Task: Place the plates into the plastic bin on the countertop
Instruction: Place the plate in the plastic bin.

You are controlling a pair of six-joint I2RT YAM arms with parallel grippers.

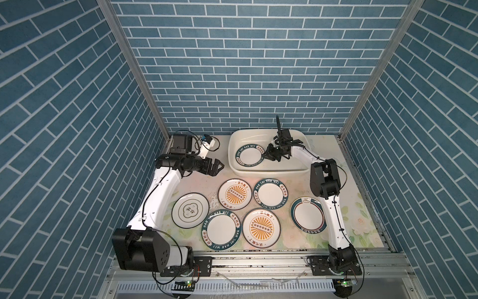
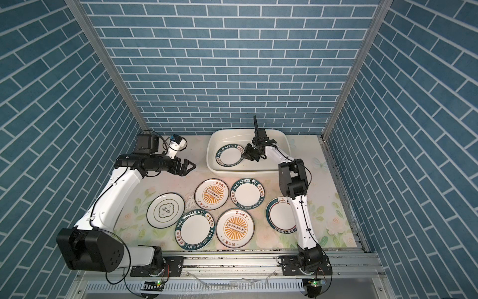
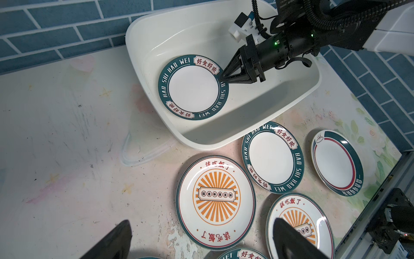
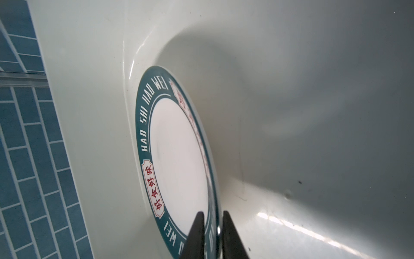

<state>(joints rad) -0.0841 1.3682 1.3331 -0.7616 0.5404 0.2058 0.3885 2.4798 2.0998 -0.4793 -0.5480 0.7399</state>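
Note:
The plastic bin [image 1: 269,169] [image 2: 240,169] stands at the back of the flowered countertop [image 1: 357,186]. One teal lettered plate [image 1: 249,155] [image 3: 192,87] [image 4: 179,157] lies in the bin's left half. My right gripper [image 1: 266,156] [image 3: 220,77] [image 4: 214,215] reaches into the bin and straddles that plate's right rim, its fingers slightly parted. Several plates lie flat on the countertop: a cloud emblem plate [image 1: 190,210], two sunburst plates [image 1: 234,194] [image 1: 261,227], two teal lettered plates [image 1: 271,192] [image 1: 221,230] and a teal-red ringed plate [image 1: 306,216]. My left gripper [image 1: 218,165] [image 3: 201,242] hovers open and holds nothing, left of the bin.
Blue brick walls [image 1: 258,77] close in the back and both sides. A metal rail [image 1: 258,261] with both arm bases runs along the front edge. My right arm's white link [image 1: 333,222] passes over the ringed plate's right side.

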